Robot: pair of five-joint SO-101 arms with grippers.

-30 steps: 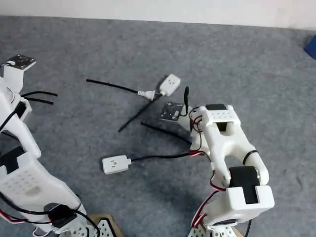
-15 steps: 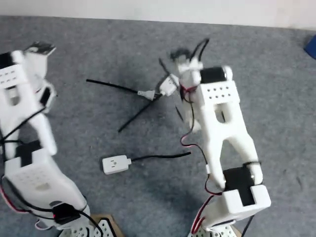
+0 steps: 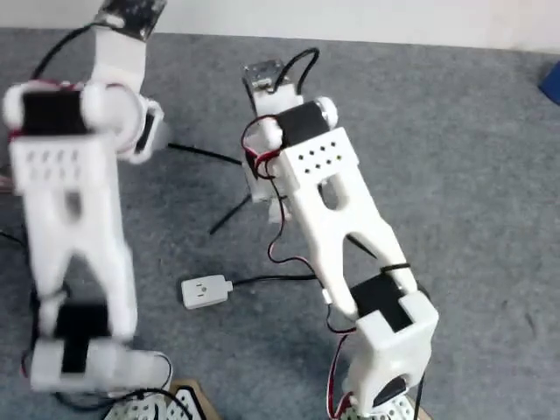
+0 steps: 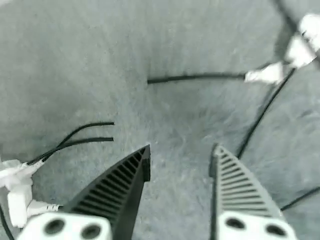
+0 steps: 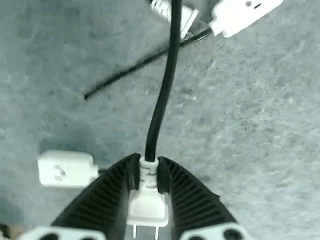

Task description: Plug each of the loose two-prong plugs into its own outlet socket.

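Pinching a plug (image 5: pixel 147 205) in my right gripper (image 5: pixel 148 162), cord (image 5: pixel 167 75) trailing ahead, I am holding it above the carpet (image 5: pixel 250 125) near a free socket (image 5: pixel 67 169), presumably for insertion, left gripper (image 4: pixel 181 150) hanging spread and empty.

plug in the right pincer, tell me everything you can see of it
The plug is white and looks like plastic, with a ribbed neck and two thin metal prongs pointing back toward the wrist camera. The right pincer is shut on it, clamping both sides. Its black cord leaves the neck and runs away over the grey carpet.
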